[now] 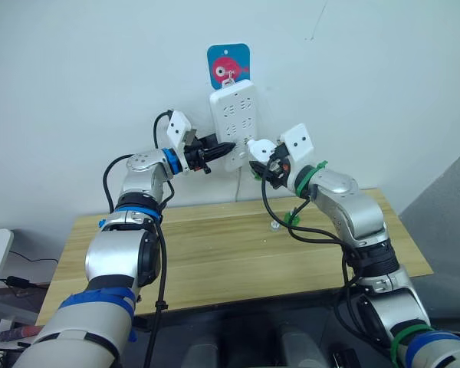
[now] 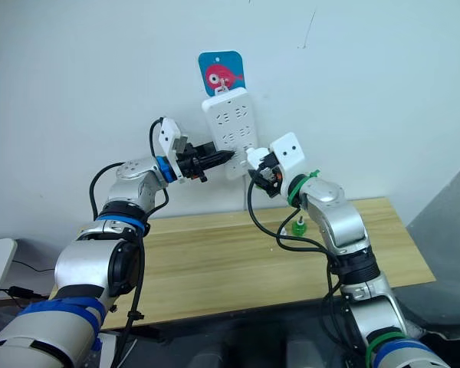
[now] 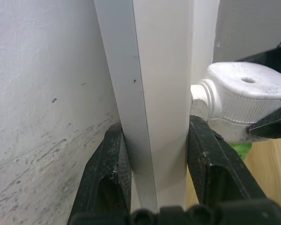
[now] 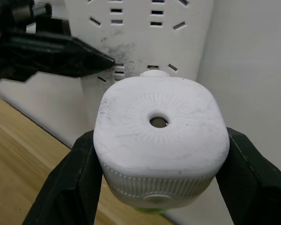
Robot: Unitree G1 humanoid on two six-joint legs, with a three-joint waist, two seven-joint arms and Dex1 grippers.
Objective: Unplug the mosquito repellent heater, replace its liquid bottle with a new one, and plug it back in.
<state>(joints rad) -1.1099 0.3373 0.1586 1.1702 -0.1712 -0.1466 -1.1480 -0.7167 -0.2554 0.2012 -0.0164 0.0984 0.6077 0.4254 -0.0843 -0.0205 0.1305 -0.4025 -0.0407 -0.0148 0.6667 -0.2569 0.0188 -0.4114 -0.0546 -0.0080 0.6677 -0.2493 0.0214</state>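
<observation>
Strip (image 1: 234,123) pinched at its edge by our left fingers (image 3: 113,164) to steady it, while right fingers (image 4: 70,187) clamp the heater (image 4: 157,140) at its socket.

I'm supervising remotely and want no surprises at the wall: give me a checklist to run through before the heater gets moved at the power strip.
1. Left pincer braces the power strip: ok, its fingers clamp the strip's left edge from both sides.
2. Right pincer holds the mosquito repellent heater: ok, one finger on each side of the white body.
3. Heater at the strip's socket face: ok, it sits against the lower sockets; whether the prongs are fully seated, cannot tell.
4. Green bottle in the heater: ok, though just a green sliver peeks out beneath the body.
5. Spare bottle on the table: ok, it stands upright near the back edge.
</observation>
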